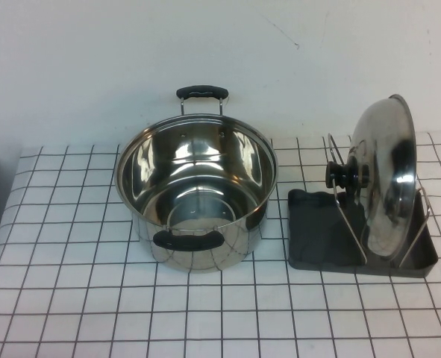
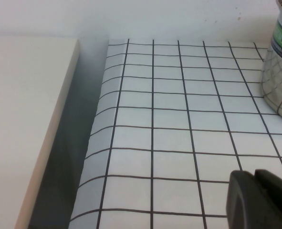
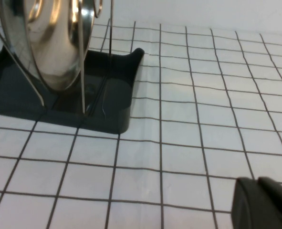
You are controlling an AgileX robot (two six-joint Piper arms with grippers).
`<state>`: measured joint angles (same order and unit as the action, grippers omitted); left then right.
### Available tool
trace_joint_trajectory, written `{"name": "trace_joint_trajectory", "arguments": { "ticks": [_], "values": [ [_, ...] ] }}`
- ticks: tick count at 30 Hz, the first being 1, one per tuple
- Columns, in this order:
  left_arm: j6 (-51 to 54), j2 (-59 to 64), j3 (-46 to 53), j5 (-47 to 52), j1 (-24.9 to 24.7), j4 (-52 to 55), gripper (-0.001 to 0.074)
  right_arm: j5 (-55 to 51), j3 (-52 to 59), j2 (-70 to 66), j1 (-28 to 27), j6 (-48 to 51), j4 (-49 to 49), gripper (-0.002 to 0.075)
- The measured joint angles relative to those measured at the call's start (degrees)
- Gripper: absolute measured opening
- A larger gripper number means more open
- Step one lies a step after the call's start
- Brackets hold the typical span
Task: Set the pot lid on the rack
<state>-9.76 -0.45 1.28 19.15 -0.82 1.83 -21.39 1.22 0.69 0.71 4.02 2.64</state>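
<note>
The shiny steel pot lid stands on edge in the rack, leaning between the wire hoops, its black knob facing the pot. The rack's dark grey tray sits to the right of the pot. Neither arm shows in the high view. In the right wrist view my right gripper is shut and empty, low over the cloth, apart from the lid and the tray. My left gripper is shut on nothing above the cloth, at some distance from the pot's side.
The deep steel pot with two black handles stands open in the middle of the checkered cloth. A pale slab lies beyond the cloth's left edge, with a gap between them. A white wall closes off the back.
</note>
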Motion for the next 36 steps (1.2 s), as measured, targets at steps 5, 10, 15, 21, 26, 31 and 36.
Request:
{"name": "trace_joint_trajectory", "arguments": {
  "ticks": [5, 10, 15, 21, 26, 31, 36],
  "values": [
    [0.00, 0.00, 0.00, 0.00, 0.00, 0.00, -0.0001, 0.00, 0.00, 0.00, 0.00, -1.53, 0.83, -0.0002],
    [0.00, 0.00, 0.00, 0.00, 0.00, 0.03, -0.0001, 0.00, 0.00, 0.00, -0.11, -1.80, 0.96, -0.0002],
    [0.00, 0.00, 0.00, 0.00, 0.00, 0.03, -0.0001, 0.00, 0.00, 0.00, -0.22, -1.82, 0.96, -0.0002],
    [0.00, 0.00, 0.00, 0.00, 0.00, 0.03, -0.0001, 0.00, 0.00, 0.00, -0.22, -1.82, 0.96, -0.0002],
    [0.00, 0.00, 0.00, 0.00, 0.00, 0.12, -0.0001, 0.00, 0.00, 0.00, -0.22, -1.82, 0.96, -0.0002],
    [0.00, 0.00, 0.00, 0.00, 0.00, 0.12, -0.0001, 0.00, 0.00, 0.00, -0.22, -1.82, 0.96, -0.0002],
    [0.00, 0.00, 0.00, 0.00, 0.00, 0.12, -0.0002, 0.00, 0.00, 0.00, -0.22, -1.82, 0.96, -0.0002]
  ]
}}
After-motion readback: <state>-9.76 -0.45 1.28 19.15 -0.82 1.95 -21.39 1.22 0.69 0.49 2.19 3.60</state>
